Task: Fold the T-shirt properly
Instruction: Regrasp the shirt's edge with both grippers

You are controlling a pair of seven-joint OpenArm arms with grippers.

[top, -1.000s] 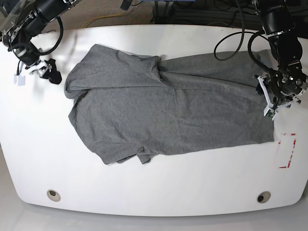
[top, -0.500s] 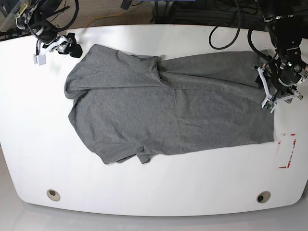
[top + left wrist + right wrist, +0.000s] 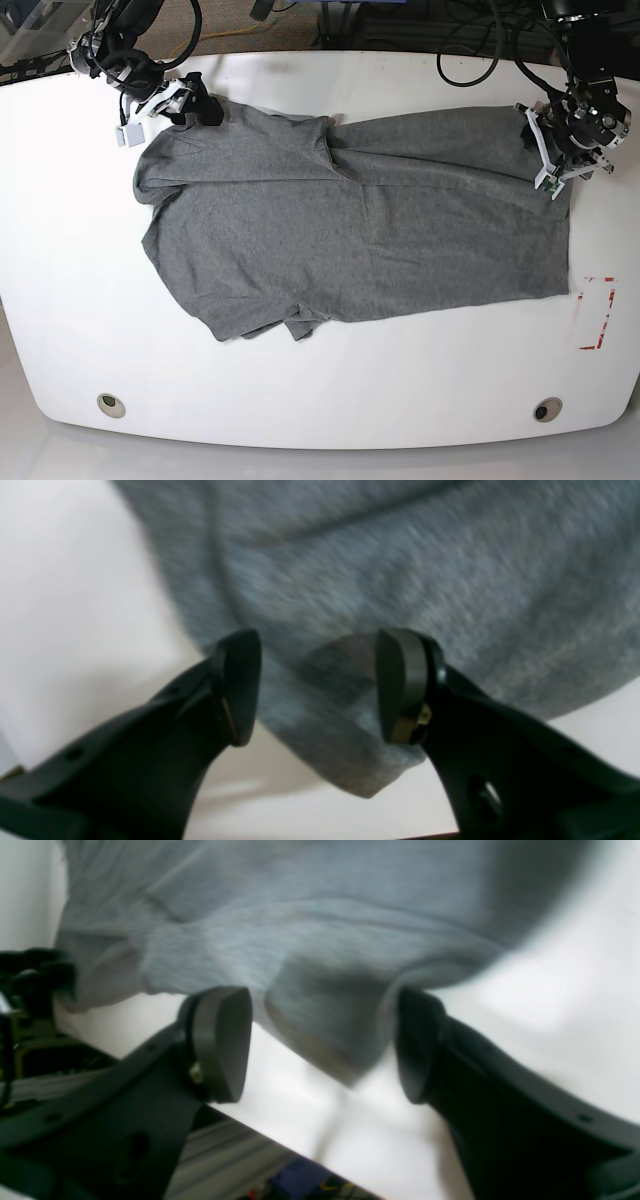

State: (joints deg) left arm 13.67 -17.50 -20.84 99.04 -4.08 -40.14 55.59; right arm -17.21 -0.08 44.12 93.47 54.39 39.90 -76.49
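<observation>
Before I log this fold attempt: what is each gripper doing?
Left gripper: open, jaws astride a T-shirt corner.
Right gripper: open, jaws astride another corner, nothing held.

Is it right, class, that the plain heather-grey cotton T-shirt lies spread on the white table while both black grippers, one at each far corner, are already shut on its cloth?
Not quite. The heather-grey cotton T-shirt does lie spread on the white table, with a gripper at each far corner, but both are open. The left wrist view shows the left gripper with cloth between parted jaws; the right wrist view shows the right gripper likewise.
</observation>
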